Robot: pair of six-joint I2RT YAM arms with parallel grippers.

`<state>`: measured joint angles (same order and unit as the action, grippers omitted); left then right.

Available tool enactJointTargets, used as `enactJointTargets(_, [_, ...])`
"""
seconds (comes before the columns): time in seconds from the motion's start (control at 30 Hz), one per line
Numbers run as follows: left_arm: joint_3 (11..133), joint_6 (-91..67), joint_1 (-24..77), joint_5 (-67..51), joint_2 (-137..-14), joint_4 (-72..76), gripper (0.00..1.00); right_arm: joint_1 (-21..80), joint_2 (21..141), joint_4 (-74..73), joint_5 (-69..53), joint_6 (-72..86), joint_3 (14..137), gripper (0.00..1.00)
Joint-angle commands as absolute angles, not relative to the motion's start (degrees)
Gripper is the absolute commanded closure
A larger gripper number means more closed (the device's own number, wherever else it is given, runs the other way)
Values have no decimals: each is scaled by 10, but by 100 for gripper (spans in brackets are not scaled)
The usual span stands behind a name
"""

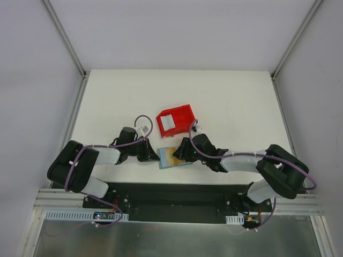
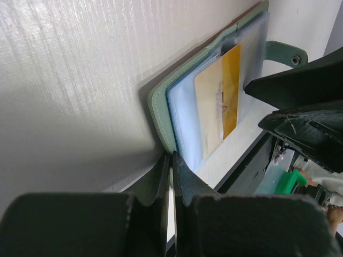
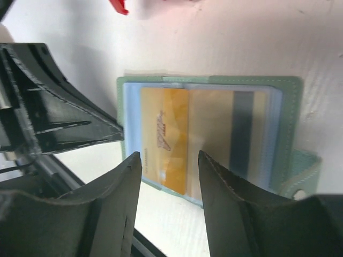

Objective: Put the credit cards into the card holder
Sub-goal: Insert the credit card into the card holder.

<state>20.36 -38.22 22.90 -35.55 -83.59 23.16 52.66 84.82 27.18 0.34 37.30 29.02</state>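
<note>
The card holder (image 1: 175,158) lies open on the table between both arms, grey-green outside with clear sleeves (image 3: 214,128). An orange-gold credit card (image 3: 163,139) sits in its sleeves. A pale credit card (image 3: 241,134) with a grey stripe lies beside it under the plastic. My left gripper (image 2: 172,159) is shut on the holder's left cover edge (image 2: 161,115). Just above the orange-gold card, my right gripper (image 3: 169,155) hangs open with nothing between its fingers.
A red plastic bin (image 1: 174,120) stands just behind the card holder, close to the right wrist. The table's black front edge (image 1: 177,187) runs right below the holder. The holder's snap strap (image 3: 305,176) sticks out to its right.
</note>
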Motion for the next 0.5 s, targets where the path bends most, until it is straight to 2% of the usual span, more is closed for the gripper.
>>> enactJointTargets(0.0, [192, -362, 233, -321, -843, 185, 100, 533, 849, 168, 31, 322, 323, 51])
enactJointTargets(0.47, [197, -363, 233, -325, -845, 187, 100, 563, 931, 164, -26, 295, 413, 61])
